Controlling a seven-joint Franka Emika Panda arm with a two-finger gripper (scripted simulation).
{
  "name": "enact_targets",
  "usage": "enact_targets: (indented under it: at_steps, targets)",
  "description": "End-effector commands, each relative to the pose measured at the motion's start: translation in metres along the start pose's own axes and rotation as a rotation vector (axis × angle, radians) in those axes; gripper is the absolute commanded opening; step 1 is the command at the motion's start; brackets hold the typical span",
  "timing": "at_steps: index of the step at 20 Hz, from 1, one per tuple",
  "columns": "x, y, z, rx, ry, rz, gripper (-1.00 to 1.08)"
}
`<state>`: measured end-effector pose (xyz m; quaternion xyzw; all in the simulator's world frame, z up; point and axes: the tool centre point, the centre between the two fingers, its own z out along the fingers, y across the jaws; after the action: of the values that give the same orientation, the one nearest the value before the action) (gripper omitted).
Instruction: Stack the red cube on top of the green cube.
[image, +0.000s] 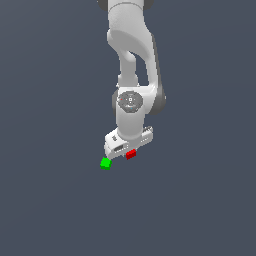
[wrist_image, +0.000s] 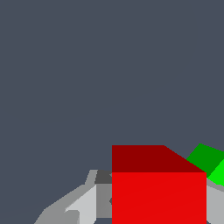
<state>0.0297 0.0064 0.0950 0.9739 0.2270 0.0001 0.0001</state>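
The red cube (image: 131, 154) sits between the fingers of my white gripper (image: 129, 151), right under the hand. In the wrist view the red cube (wrist_image: 158, 192) fills the space between the two grey fingers (wrist_image: 83, 204), which press on its sides. The green cube (image: 105, 163) lies on the dark grey floor, just to the exterior view's left of the gripper and slightly lower in the picture. In the wrist view a corner of the green cube (wrist_image: 209, 161) shows behind the red cube's edge. The two cubes are apart.
The plain dark grey floor (image: 200, 200) surrounds the cubes on all sides. The white arm (image: 132, 60) rises above the gripper toward the top of the exterior view.
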Motion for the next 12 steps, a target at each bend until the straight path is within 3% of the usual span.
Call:
enact_targets:
  at_steps: [1, 7, 12]
  targets:
    - [-0.008, 0.028, 0.008, -0.001, 0.0, 0.001, -1.0]
    - [-0.022, 0.082, 0.025, 0.0, 0.0, 0.001, -1.0]
    - [-0.027, 0.104, 0.032, 0.0, 0.0, 0.001, -1.0]
